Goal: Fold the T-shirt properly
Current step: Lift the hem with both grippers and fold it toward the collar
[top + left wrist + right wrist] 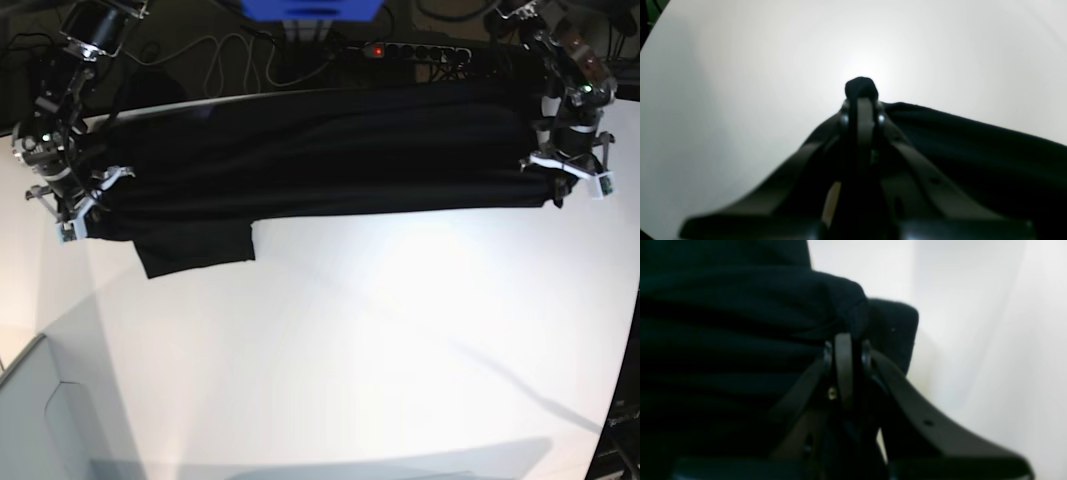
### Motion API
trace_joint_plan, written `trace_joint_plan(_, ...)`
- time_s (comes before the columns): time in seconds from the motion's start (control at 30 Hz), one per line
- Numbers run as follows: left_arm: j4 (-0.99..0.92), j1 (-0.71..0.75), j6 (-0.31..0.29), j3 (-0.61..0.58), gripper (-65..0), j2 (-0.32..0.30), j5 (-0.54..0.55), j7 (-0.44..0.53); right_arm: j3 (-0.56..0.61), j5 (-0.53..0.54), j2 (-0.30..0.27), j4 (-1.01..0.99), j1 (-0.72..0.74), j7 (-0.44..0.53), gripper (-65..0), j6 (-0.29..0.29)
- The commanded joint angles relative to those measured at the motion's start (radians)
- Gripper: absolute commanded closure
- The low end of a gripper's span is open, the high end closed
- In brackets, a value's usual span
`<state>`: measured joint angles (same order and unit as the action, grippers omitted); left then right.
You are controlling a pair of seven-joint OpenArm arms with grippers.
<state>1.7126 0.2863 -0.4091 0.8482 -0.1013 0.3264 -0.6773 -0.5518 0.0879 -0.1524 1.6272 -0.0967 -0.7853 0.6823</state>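
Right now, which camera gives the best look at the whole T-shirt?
The base view: it shows the T-shirt stretched between the left gripper and the right gripper, one sleeve hanging low. The left wrist view shows only a pinched bit of cloth; the right wrist view shows dark folds up close.

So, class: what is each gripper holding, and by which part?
Both hold the T-shirt, stretched between them: left gripper and right gripper each pinch an end edge.

White table; black power strip, red light; blue box.
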Motion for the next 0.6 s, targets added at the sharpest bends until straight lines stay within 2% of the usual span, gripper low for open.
trace_joint_plan(0.0,0.007,0.006,0.014,0.01,0.0,-0.016,-0.002,0.026,-0.006,-0.009,-0.017,0.0,0.012,-0.013,-0.2,-0.009)
trace_joint_plan(0.13,0.005,0.027,0.014,0.004,0.0,-0.015,-0.002,0.026,-0.003,-0.009,-0.022,-0.049,0.016,-0.049,-0.5,-0.009)
trace_joint_plan(0.3,0.005,0.032,0.014,0.003,0.0,-0.015,-0.002,0.018,-0.001,-0.01,-0.025,-0.107,0.021,-0.049,-1.1,-0.009)
trace_joint_plan(0.37,0.005,0.034,0.014,0.003,0.0,-0.013,-0.002,0.015,-0.001,-0.01,-0.025,-0.114,0.021,-0.049,-4.0,-0.011)
trace_joint_plan(0.47,0.005,0.041,0.014,0.003,0.0,0.004,-0.005,0.015,-0.001,-0.01,-0.025,-0.115,0.021,-0.049,-11.5,-0.011)
trace_joint_plan(0.57,0.007,0.049,0.014,-0.008,-0.1,0.013,-0.052,0.018,-0.001,-0.01,-0.032,-0.109,0.021,-0.049,-18.0,-0.011)
